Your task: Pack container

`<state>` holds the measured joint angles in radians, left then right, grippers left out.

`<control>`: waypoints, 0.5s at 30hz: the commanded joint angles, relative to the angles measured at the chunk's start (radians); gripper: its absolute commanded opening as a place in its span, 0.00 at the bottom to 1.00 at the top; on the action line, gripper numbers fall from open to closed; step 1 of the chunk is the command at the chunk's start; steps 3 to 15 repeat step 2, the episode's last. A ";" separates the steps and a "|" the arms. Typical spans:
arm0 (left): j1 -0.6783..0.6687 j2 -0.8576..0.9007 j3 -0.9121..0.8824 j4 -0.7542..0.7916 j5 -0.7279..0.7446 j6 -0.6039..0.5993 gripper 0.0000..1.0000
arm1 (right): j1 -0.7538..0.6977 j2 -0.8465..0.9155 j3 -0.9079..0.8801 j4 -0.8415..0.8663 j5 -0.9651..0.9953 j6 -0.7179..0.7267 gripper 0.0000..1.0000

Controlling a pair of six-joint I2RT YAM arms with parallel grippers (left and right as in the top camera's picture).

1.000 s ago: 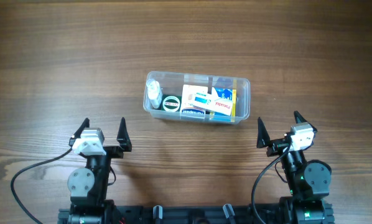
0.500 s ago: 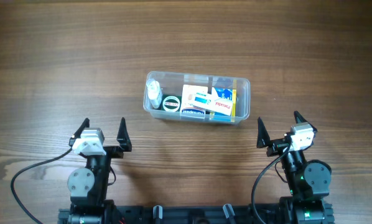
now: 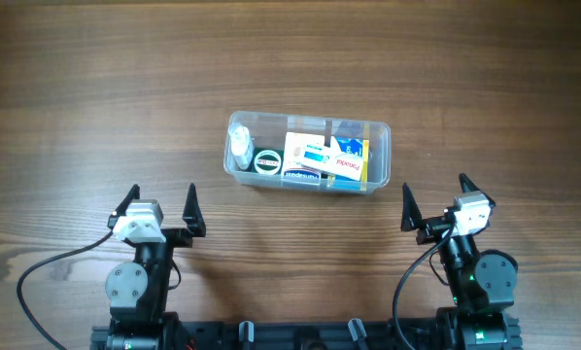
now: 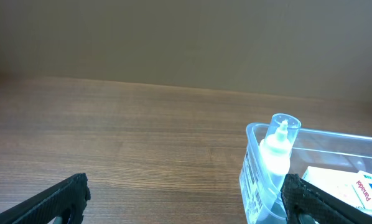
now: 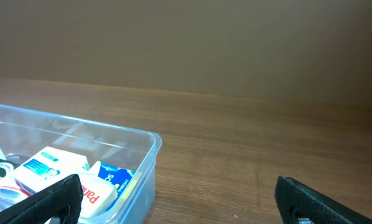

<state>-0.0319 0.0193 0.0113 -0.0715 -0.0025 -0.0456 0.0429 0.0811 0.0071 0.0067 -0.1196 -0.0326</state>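
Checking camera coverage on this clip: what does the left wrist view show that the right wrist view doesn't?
Left wrist only: a white bottle standing at the container's left end. Right wrist only: the container's right corner. Both: the clear container, the red-lettered box inside it, and the wooden table.

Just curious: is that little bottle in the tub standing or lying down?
Upright: the bottle stands nozzle-up, perhaps leaning slightly, at one end of the container.
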 commanded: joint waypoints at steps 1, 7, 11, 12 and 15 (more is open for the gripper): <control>-0.005 -0.011 -0.006 0.000 -0.010 0.016 1.00 | -0.005 -0.006 -0.002 0.003 -0.009 -0.018 1.00; -0.005 -0.011 -0.006 0.000 -0.010 0.016 1.00 | -0.005 -0.006 -0.002 0.003 -0.009 -0.018 1.00; -0.005 -0.011 -0.006 0.000 -0.010 0.016 1.00 | -0.005 -0.006 -0.002 0.003 -0.009 -0.018 1.00; -0.005 -0.011 -0.006 0.000 -0.010 0.016 1.00 | -0.005 -0.006 -0.002 0.003 -0.009 -0.018 1.00; -0.005 -0.011 -0.006 0.000 -0.010 0.016 1.00 | -0.005 -0.006 -0.002 0.003 -0.009 -0.018 1.00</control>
